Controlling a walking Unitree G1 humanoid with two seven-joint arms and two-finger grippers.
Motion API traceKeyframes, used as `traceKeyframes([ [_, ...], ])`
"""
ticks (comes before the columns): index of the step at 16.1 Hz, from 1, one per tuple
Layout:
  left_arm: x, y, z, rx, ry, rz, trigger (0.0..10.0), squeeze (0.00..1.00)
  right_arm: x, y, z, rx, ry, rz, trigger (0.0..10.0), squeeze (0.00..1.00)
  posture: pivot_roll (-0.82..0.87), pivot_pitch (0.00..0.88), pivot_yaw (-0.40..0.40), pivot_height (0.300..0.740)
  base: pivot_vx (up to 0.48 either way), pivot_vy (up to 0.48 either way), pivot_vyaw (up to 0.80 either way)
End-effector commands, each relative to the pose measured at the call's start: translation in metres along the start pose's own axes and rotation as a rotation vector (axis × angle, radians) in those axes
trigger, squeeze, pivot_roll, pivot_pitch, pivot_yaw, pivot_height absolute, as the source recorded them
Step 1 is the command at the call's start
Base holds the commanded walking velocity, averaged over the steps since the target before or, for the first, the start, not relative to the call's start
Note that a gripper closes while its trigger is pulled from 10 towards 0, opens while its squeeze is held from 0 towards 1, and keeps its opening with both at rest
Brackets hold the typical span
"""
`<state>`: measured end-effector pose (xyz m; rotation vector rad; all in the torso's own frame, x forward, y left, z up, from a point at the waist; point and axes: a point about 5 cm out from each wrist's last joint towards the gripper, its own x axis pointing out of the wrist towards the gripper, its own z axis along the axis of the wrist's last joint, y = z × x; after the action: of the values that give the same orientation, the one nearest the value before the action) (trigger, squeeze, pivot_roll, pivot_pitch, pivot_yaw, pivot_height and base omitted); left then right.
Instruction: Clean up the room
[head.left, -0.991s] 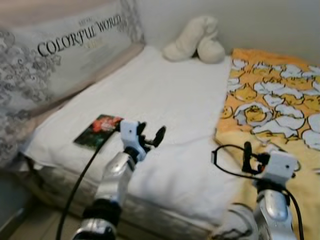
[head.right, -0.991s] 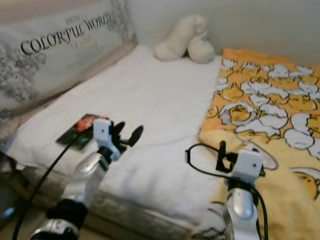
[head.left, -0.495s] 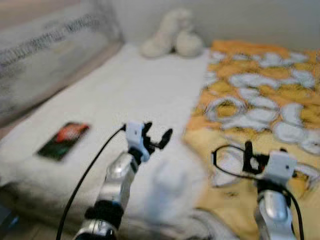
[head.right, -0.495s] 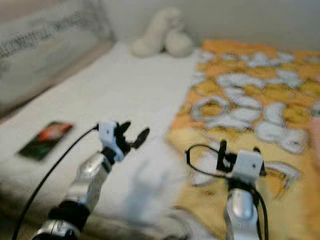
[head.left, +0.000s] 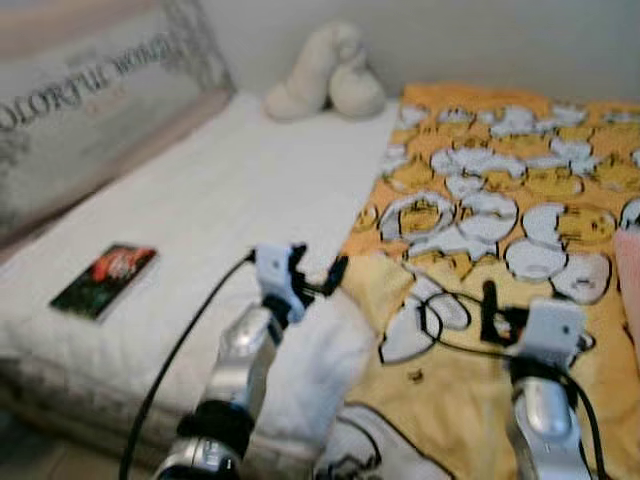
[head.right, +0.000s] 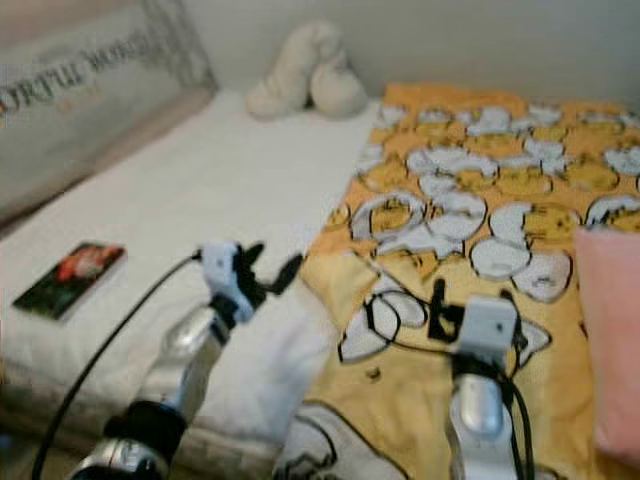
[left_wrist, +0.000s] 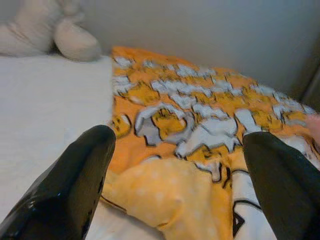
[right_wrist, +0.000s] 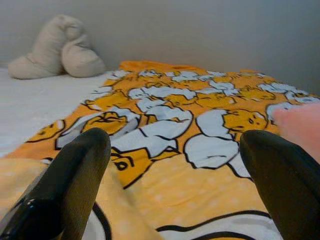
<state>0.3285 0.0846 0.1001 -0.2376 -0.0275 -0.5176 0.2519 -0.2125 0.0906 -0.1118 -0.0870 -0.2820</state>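
The yellow blanket is soft, matt printed cloth, and the white bedsheet looks like nubbly towelling. The left gripper's fingers are glossy black plastic; the book has a shiny cover.

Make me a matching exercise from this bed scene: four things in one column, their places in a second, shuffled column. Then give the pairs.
Things:
1. book
2. cream plush toy
3. yellow blanket
4. pink pillow

Places:
A. spread over the bed's right half
B. at the right edge of the bed, beside the right arm
C. against the wall at the far end of the white sheet
D. flat on the white sheet, left of the left gripper

Pairs: 1-D, 2-C, 3-A, 4-B
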Motion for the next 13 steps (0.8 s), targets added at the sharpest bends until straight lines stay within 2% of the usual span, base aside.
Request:
traceKeyframes([
  [1, -0.001, -0.001, 0.004, 0.005, -0.027, 0.003, 10.0, 0.00, 0.003, 0.004, 0.000, 0.012, 0.003, 0.015, 10.0, 0.00, -0.03, 0.000, 0.097, 0.736, 0.000, -0.461, 0.00],
  [4, -0.009, -0.008, -0.001, -0.014, -0.034, -0.011, 10.0, 0.00, 0.003, 0.004, -0.002, 0.012, 0.012, 0.030, 10.0, 0.00, -0.02, 0.000, 0.087, 0.736, 0.000, -0.458, 0.00],
  [7, -0.009, -0.011, 0.001, -0.006, -0.044, -0.019, 10.0, 0.00, 0.003, 0.003, -0.001, 0.017, 0.008, 0.032, 10.0, 0.00, -0.02, 0.000, 0.086, 0.736, 0.000, -0.458, 0.00],
  [8, -0.013, -0.017, 0.002, 0.048, -0.051, -0.076, 10.0, 0.00, 0.002, 0.001, -0.001, 0.015, 0.004, 0.027, 10.0, 0.00, -0.03, 0.000, 0.085, 0.736, 0.326, -0.274, 0.00],
  [9, -0.014, -0.018, -0.001, 0.091, -0.023, -0.079, 10.0, 0.00, 0.001, 0.001, -0.002, 0.008, 0.007, 0.033, 10.0, 0.00, -0.03, 0.000, 0.084, 0.736, 0.000, 0.000, 0.00],
  [10, -0.014, -0.017, -0.002, 0.065, -0.016, -0.090, 10.0, 0.00, 0.000, 0.002, -0.003, 0.005, 0.012, 0.039, 10.0, 0.00, -0.03, 0.000, 0.085, 0.736, 0.000, 0.000, 0.00],
  [13, -0.012, -0.011, -0.001, 0.105, 0.008, -0.082, 10.0, 0.00, 0.000, 0.001, -0.007, 0.005, 0.031, 0.041, 10.0, 0.00, -0.03, 0.000, 0.086, 0.736, 0.000, 0.000, 0.00],
])
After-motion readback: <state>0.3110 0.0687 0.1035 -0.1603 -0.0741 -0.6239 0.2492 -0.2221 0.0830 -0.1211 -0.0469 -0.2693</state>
